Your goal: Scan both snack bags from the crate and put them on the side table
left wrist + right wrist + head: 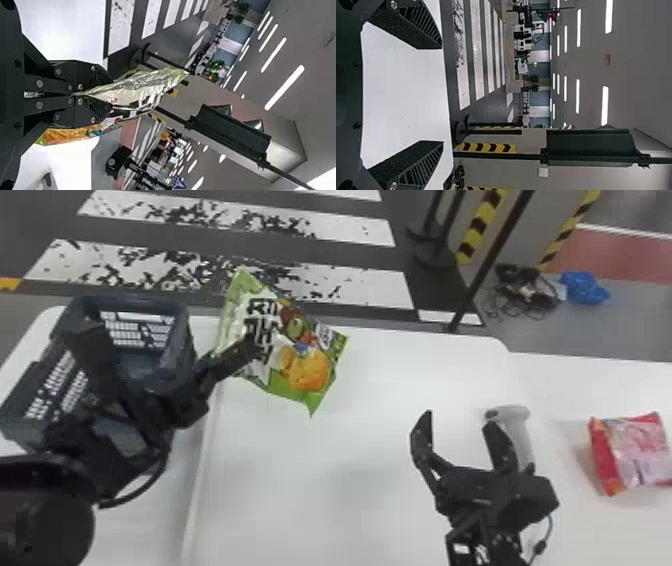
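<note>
Head view: lettered green bag (307, 367)

The left arm (90, 460) comes in from the near left and slants toward the far side and rightward, its claw (252, 343) angled to the right with the two black fingers (83, 75) pressed together at their tips. Right of centre, the right arm (487, 535) rises from the near edge, its claw (458, 418) aimed toward the far side, both fingers (422, 435) spread wide with a broad gap between their tips.
</note>
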Robot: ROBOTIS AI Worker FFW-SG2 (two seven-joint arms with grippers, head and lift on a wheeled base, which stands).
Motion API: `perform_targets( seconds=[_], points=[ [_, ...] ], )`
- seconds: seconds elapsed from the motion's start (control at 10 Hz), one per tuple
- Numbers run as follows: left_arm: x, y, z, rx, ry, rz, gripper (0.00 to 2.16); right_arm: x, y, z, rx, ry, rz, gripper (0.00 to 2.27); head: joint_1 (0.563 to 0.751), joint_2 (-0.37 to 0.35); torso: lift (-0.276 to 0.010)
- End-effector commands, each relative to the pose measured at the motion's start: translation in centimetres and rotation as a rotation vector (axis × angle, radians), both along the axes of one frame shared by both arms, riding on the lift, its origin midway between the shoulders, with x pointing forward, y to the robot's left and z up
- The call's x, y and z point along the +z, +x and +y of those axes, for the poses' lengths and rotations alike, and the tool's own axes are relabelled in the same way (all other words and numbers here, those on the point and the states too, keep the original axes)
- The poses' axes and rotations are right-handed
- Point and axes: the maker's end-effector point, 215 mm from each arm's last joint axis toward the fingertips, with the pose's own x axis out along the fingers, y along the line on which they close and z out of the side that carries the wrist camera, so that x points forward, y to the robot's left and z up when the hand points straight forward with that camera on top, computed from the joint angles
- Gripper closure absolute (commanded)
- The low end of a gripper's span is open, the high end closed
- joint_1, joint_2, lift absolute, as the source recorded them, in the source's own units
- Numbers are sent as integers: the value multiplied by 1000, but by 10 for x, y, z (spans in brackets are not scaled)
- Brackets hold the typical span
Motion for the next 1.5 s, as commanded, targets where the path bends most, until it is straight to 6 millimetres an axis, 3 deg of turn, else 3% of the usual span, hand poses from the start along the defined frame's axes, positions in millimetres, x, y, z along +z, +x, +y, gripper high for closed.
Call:
perform_targets(
  seconds=[0.0, 0.4, 0.6, 0.7, 0.8, 1.0, 1.2, 1.4],
  points=[
    [-38, -7, -38, -62, -22, 60, 2098, -2, 0, -3, -8, -1, 3, 73, 695, -208, -87],
    [-94, -28, -95, -164, -56, 168, 2024, -4, 1, -4, -9, -3, 7, 73, 695, -311, -87],
    [-105, -39, -125, -247, -59, 188, 458, -4, 2, -2, -7, -1, 8, 73, 695, -348, -87],
    [-107, -41, -133, -266, -19, 176, 29, -4, 2, -2, -7, -1, 8, 73, 695, -350, -87],
    [-113, -42, -135, -276, 28, 181, 16, -5, 2, -2, -7, -1, 9, 73, 695, -350, -87],
    [-129, -39, -122, -234, 150, 173, 22, -7, 2, -2, -7, -2, 15, 73, 695, -350, -87],
    [-113, -29, -96, -108, 264, 94, 36, -14, 2, -2, -6, -3, 41, 60, 695, -350, -87],
    [-81, -21, -51, 31, 327, 9, 80, -20, 4, -5, -9, 9, 66, 53, 695, -326, -87]
  ],
)
